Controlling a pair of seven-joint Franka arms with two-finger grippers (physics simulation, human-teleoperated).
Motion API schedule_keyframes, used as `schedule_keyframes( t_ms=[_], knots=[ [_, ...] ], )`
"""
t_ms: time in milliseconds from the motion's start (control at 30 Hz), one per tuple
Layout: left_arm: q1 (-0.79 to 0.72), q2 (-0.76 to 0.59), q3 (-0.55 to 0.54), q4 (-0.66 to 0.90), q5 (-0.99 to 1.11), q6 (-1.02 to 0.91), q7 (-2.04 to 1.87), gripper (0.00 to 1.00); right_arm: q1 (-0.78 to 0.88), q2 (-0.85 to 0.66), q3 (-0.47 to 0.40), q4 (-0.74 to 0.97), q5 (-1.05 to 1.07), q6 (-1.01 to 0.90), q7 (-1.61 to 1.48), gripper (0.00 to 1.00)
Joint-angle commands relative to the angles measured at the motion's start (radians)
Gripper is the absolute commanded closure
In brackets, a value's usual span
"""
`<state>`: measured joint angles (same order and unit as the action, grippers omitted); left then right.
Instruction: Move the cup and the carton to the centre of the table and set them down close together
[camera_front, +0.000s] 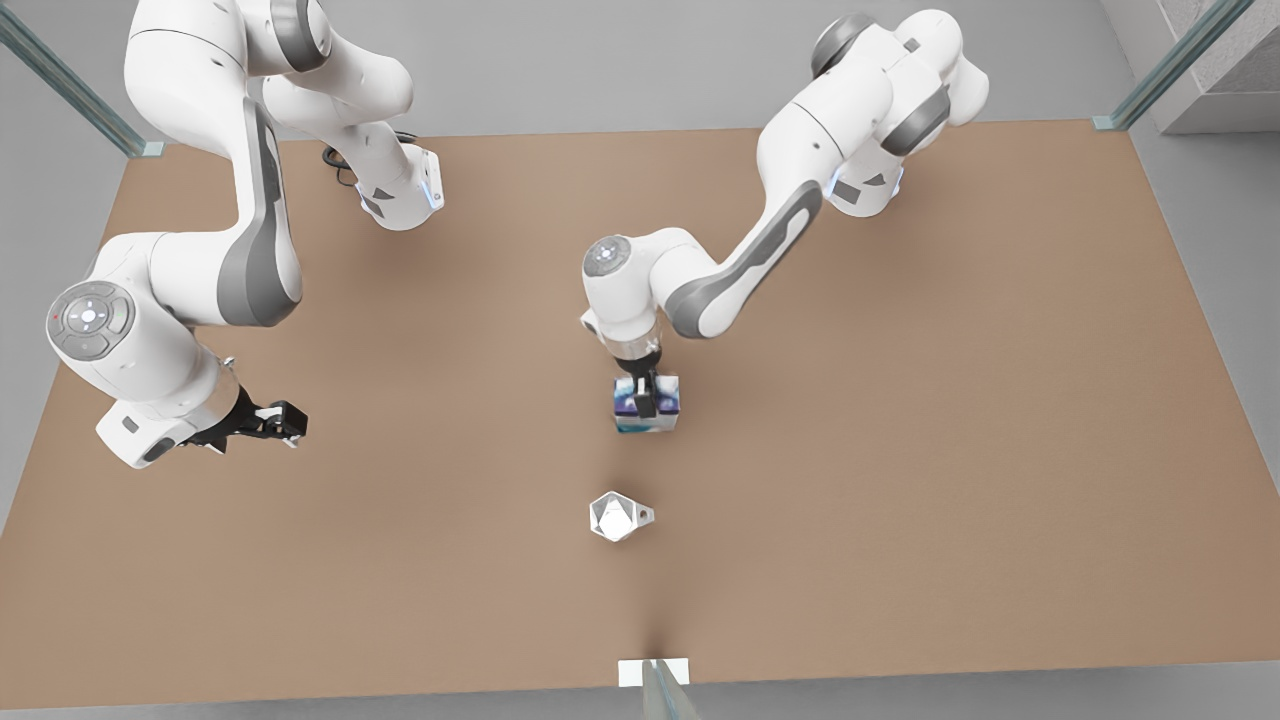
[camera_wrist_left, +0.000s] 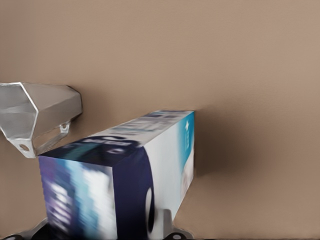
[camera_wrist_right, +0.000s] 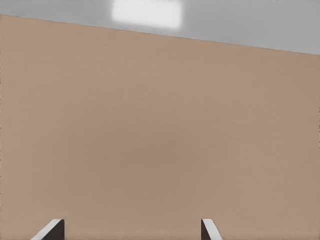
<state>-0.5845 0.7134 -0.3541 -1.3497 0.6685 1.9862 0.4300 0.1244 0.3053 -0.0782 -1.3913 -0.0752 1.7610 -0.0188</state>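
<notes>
Light-brown table (camera_front: 900, 450) w/ grey floor around it, glass posts at the corners.

Left gripper (camera_front: 647, 397): jaws pinching the carton (camera_front: 647, 404) from above, one dark finger visible down its near face in the front view. Carton stands near table centre, bottom at or close to the tabletop; can't tell if it's fully resting. In the left wrist view the carton (camera_wrist_left: 125, 170) is right up close, blue/purple + teal print, white side, w/ the cup (camera_wrist_left: 35, 112) just beyond it, apart, not touching.

Cup (camera_front: 616, 516) sits upright on the table, nearer the front-view bottom edge than the carton, near it but w/ a clear gap; white inside showing, tiny handle pointing to the front view's right.

Right gripper (camera_front: 283, 424): at the front view's left, well apart from both items, jaws spread, nothing between them; arm waits. Right wrist view shows its two fingertips (camera_wrist_right: 50, 231) wide apart over bare table.
</notes>
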Motion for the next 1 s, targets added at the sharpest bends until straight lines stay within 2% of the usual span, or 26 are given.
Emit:
schedule_keyframes(
  t_ms=[0,267,533,800,900,967],
  knots=[
    [0.0,0.0,-0.002,0.0,0.151,-0.004,-0.004,0.0,0.0,0.0,0.0,0.002,0.002,0.0,0.0,0.0],
    [-0.001,0.006,-0.002,-0.002,0.148,-0.004,-0.036,0.0,0.003,0.001,0.0,0.002,0.0,0.0,0.0,0.0],
    [0.0,-0.009,-0.011,0.003,0.097,-0.087,-0.01,0.0,0.003,0.001,0.0,0.002,0.002,0.012,0.0,0.0],
    [0.02,-0.089,-0.009,0.014,-0.013,-0.147,0.09,0.0,0.003,0.001,0.0,0.002,0.003,0.012,0.0,0.0],
    [0.137,-0.153,-0.008,0.098,-0.167,-0.245,0.158,0.0,0.001,0.001,0.0,0.002,0.008,0.014,0.0,0.0],
    [0.31,-0.212,-0.008,0.098,-0.262,-0.3,-0.069,0.0,0.0,0.001,0.0,0.002,0.008,0.012,0.0,0.0]
  ],
)
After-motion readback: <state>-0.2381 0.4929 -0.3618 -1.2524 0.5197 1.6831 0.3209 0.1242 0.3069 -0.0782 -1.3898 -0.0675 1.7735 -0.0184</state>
